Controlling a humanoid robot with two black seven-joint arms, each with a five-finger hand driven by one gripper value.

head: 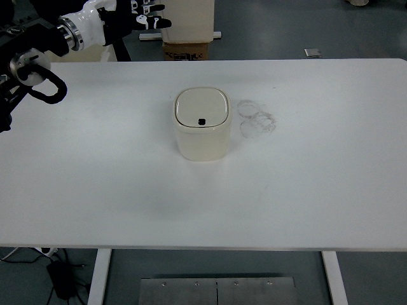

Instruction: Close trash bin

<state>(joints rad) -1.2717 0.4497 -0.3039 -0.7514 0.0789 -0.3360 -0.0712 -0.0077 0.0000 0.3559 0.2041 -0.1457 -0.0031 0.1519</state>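
A small cream trash bin (201,124) stands upright near the middle of the white table (305,184). Its lid lies flat and shut, with a small dark button at the lid's front edge. My left hand (137,16) is raised at the top left of the picture, far from the bin, with its fingers spread and holding nothing. The right arm is out of view.
Faint ring marks (255,118) show on the table just right of the bin. A cardboard box (186,49) and a white cabinet (187,19) stand on the floor beyond the table's far edge.
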